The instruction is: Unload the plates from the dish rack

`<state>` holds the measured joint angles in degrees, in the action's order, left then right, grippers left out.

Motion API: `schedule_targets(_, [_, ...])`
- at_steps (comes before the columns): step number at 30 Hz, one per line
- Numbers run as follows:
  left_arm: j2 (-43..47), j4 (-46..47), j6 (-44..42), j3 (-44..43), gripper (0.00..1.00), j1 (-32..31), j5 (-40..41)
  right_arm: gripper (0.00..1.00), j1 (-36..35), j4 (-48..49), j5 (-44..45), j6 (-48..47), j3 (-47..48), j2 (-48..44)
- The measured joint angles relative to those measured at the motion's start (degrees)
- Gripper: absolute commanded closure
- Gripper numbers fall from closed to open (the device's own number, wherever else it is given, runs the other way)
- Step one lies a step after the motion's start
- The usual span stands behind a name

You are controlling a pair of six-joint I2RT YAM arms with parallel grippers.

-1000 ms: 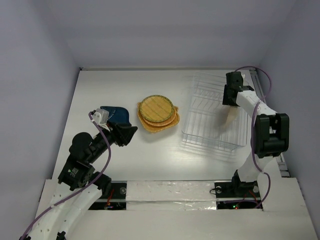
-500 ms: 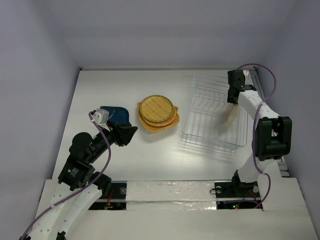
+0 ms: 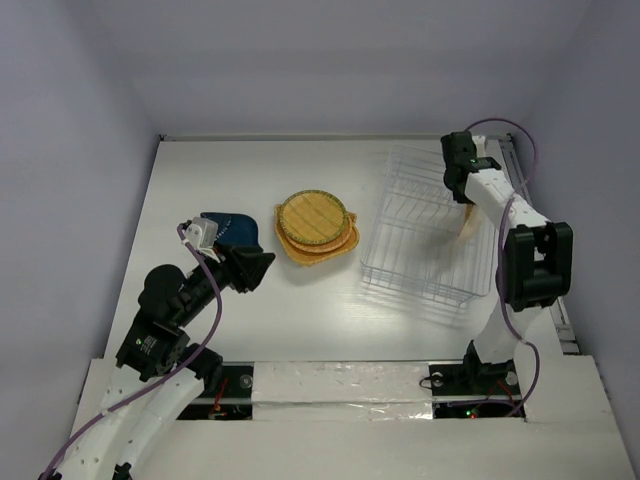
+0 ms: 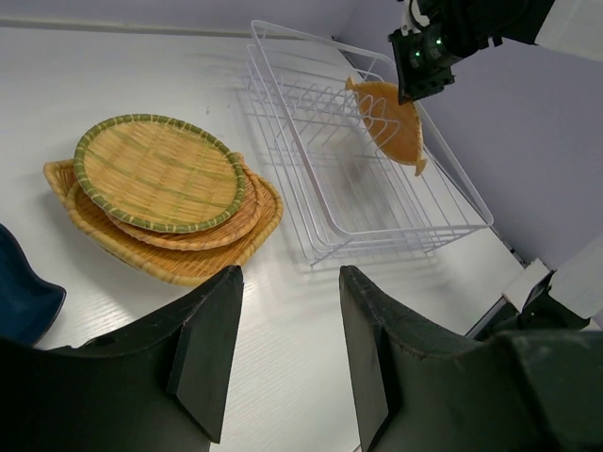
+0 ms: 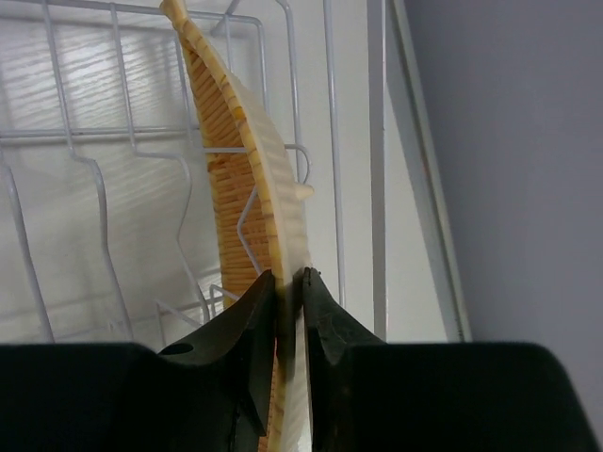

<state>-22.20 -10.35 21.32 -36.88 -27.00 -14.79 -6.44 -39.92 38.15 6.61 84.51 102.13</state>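
The clear wire dish rack (image 3: 425, 240) stands at the right of the table; it also shows in the left wrist view (image 4: 320, 141) and the right wrist view (image 5: 113, 151). One pointed-oval orange-tan plate (image 5: 250, 188) stands on edge in it (image 4: 391, 122) (image 3: 466, 225). My right gripper (image 5: 289, 282) is shut on that plate's rim, above the rack's far right side (image 3: 458, 175). A stack of woven plates (image 3: 315, 228) lies on the table left of the rack (image 4: 160, 193). My left gripper (image 4: 283, 311) is open and empty, low over the table near the stack (image 3: 250, 268).
A dark blue rounded object (image 3: 228, 230) lies left of the plate stack, its edge in the left wrist view (image 4: 19, 292). Grey walls enclose the table on three sides. The rack sits close to the right wall.
My right gripper has shifted a little toward the far left over the rack with the plate in it. The left arm has not moved.
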Motion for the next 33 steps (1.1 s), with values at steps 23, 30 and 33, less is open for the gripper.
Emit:
schedule_targets(23, [0.3,0.0,0.0,0.0,0.58,0.0,0.0,1.00,-9.4,11.1,26.4,-7.6,-7.6,-7.8])
schedule_targets(30, [0.3,0.0,0.0,0.0,0.58,0.0,0.0,1.00,-11.4,19.6,27.7,-12.7,-6.3,-13.7])
schedule_targets(33, [0.2,0.0,0.0,0.0,0.58,0.0,0.0,1.00,-12.2,16.7,22.3,-9.4,-5.7,-14.7])
